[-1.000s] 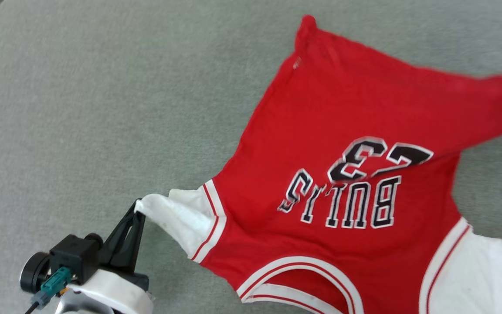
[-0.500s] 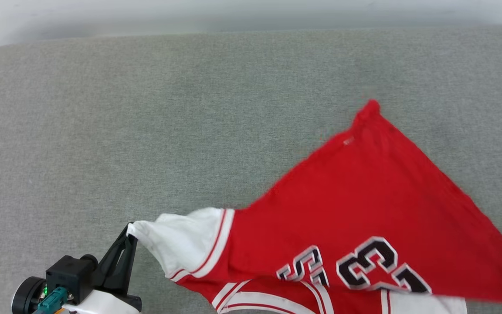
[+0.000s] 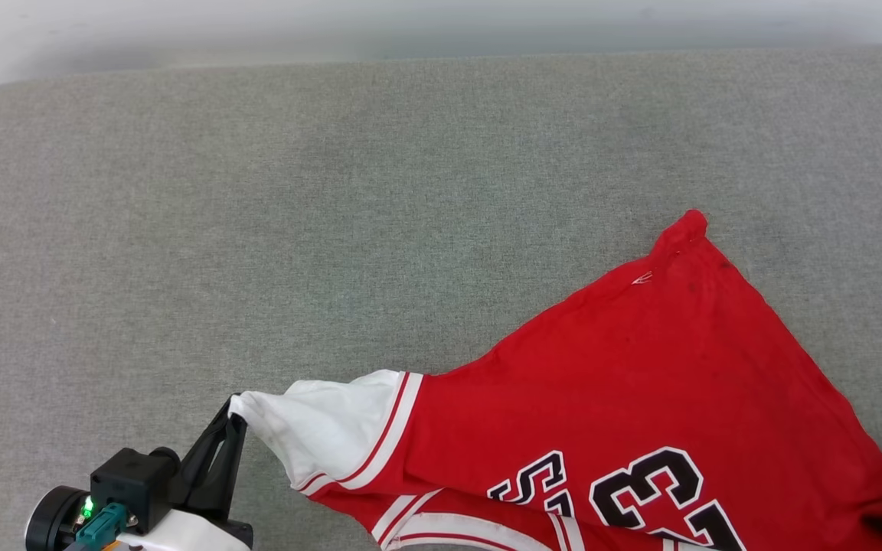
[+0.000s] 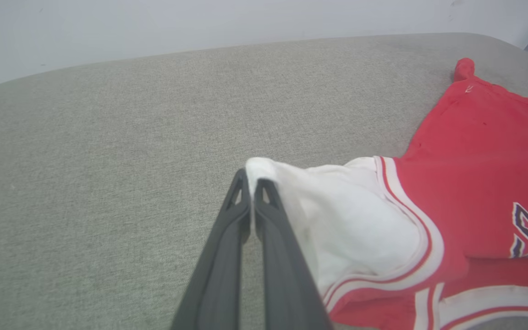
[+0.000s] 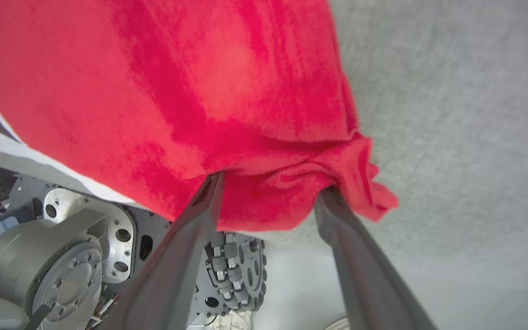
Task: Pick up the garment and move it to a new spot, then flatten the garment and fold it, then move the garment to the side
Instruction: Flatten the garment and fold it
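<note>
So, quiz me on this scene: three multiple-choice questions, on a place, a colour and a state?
1. Where does the left gripper pinch the garment? A collar; B white sleeve; C number print.
2. What colour is the surface under it? A grey; B blue; C brown.
3. How do the right gripper's fingers stand? A pressed together; B crossed; C spread apart.
Answers: B, its tips close on the sleeve's edge; A, grey fabric lies all round; C, a wide gap shows, with the garment draped across the tips.

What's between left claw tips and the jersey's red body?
The white sleeve, pinched in the left claw, then its striped trim; left wrist view shows it.
</note>
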Available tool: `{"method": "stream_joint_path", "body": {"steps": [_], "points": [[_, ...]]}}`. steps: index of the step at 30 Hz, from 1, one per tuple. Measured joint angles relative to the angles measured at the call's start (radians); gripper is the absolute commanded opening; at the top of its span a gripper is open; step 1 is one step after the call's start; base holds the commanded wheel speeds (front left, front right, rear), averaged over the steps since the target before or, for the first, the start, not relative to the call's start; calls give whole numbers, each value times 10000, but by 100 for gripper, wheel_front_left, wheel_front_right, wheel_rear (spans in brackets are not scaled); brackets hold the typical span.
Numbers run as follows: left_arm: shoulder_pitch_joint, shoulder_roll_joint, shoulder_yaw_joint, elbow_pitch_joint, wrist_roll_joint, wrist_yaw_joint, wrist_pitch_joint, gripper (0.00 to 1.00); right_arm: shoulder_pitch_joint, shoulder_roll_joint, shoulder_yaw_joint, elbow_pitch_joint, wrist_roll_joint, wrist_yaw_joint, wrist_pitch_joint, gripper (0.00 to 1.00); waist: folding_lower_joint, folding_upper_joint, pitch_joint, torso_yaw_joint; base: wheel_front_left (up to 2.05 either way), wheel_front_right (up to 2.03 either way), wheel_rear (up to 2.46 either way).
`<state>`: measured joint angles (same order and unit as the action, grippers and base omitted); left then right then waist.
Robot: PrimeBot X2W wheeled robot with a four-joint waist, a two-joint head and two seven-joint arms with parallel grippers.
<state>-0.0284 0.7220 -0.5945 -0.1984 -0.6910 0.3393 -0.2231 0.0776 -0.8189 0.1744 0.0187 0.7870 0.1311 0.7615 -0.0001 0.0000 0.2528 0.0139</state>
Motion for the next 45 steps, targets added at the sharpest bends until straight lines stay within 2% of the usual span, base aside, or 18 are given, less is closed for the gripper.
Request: {"method": "stream_joint_path", "body": {"steps": [5, 8, 12, 17, 23, 29, 36, 45], "points": [[0, -52, -44, -35, 8, 40, 0, 0, -748, -219, -1080, -968, -288, -2, -173, 100, 0, 0, -54, 56, 0, 0, 0], [-67, -67, -92, -48, 38, 23, 4, 0, -1454, -362, -1392, -1513, -359, -2, 65, 100, 0, 0, 15, 142, 0, 0, 0], [-336, -121, -155, -54, 115, -67, 17, 0, -2599, -662, -1256, -1990, -470, -2, 644, 100, 0, 0, 177, 297, 0, 0, 0], [-740, -339, -322, 13, 267, -267, 44, 0, -3993, -938, -301, -2069, -523, 0, 1593, 100, 1, 0, 455, 601, 0, 0, 0], [-1176, -550, -408, 178, 359, -441, 0, 0, -6032, -834, 1212, -1279, -734, -2, 2614, 100, 1, 0, 987, 909, 0, 0, 0], [-1742, -830, -531, 382, 468, -738, -33, 0, -7929, -226, 2489, -21, -895, -2, 3223, 100, 2, 0, 1591, 1238, 0, 0, 0], [-2263, -1143, -589, 731, 562, -1016, -111, 0, -9130, 322, 3584, 1517, -1181, 0, 2986, 100, 3, 0, 2244, 1646, 0, 0, 0], [-2469, -1358, -619, 1177, 619, -1246, -226, 0, -9408, 418, 4690, 2617, -897, -6, 2144, 100, 1, 0, 2406, 1802, 0, 0, 0]]}}
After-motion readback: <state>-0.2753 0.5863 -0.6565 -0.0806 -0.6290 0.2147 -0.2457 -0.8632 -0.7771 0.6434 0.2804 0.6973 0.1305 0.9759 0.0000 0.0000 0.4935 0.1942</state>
